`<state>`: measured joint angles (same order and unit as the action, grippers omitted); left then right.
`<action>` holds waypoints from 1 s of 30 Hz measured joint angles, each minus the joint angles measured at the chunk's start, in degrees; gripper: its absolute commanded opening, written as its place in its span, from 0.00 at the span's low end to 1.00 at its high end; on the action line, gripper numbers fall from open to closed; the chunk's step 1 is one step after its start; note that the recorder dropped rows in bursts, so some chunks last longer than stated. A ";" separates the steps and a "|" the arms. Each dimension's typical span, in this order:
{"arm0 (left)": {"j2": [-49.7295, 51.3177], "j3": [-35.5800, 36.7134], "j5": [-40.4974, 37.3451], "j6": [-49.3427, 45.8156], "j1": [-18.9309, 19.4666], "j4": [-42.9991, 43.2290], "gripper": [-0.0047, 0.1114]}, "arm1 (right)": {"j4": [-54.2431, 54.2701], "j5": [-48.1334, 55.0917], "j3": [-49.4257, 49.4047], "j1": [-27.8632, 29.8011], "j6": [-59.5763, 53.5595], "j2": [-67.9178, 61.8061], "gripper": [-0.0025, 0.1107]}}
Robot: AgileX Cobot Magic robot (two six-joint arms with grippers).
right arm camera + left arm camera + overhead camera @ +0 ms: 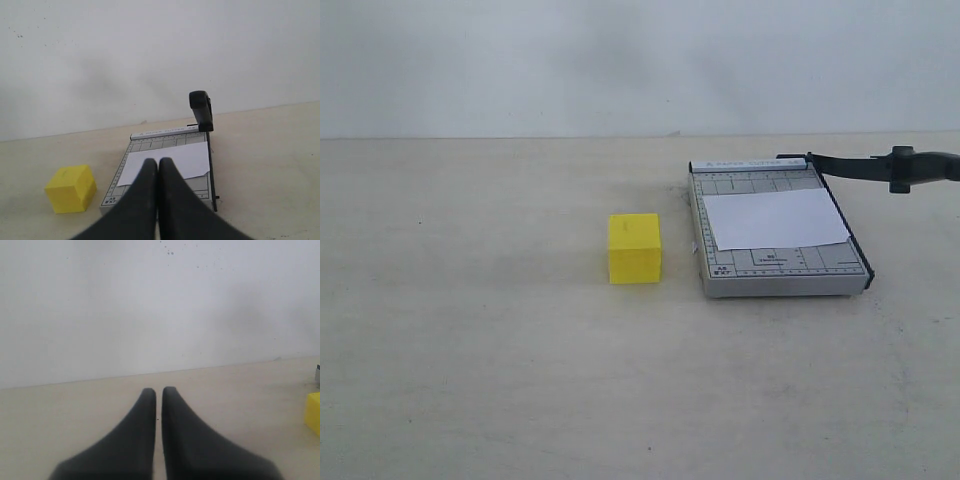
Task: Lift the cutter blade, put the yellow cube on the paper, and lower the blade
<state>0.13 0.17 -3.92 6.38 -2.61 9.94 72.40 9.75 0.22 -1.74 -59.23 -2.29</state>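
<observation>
A: Left gripper (158, 390)?
B: Fingers almost together, empty. Yellow cube (635, 249) well apart, at 9 o'clock of paper (775, 219). Cutter blade (880, 167) raised, handle at 2 o'clock.
A: Right gripper (158, 161)?
B: Pressed together, empty, short of paper.

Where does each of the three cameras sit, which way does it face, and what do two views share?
Exterior view: off the arms, above the table, facing the wall; yellow cube and paper ahead; no robot parts.
Left wrist view: low over the table, facing the wall; left fingers in front.
Right wrist view: facing the cutter blade, paper and cube; right fingers in front.
Shared: all three show the cube, left wrist only its edge.
</observation>
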 measured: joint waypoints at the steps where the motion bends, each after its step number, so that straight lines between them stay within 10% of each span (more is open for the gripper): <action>1: 0.00 0.00 0.00 0.00 0.00 0.00 0.08 | 0.00 0.00 0.00 0.00 0.00 0.00 0.02; 22: 0.00 0.00 1.00 0.52 0.00 0.00 0.08 | 0.00 0.00 -0.24 0.00 0.11 0.00 0.02; 30: 0.00 0.00 2.98 22.41 0.00 -11.10 0.08 | 0.00 0.00 -0.24 0.00 0.22 0.00 0.02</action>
<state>0.13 0.17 -0.94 28.79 -2.61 -1.16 72.40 9.75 -0.03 -1.74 -59.01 -2.29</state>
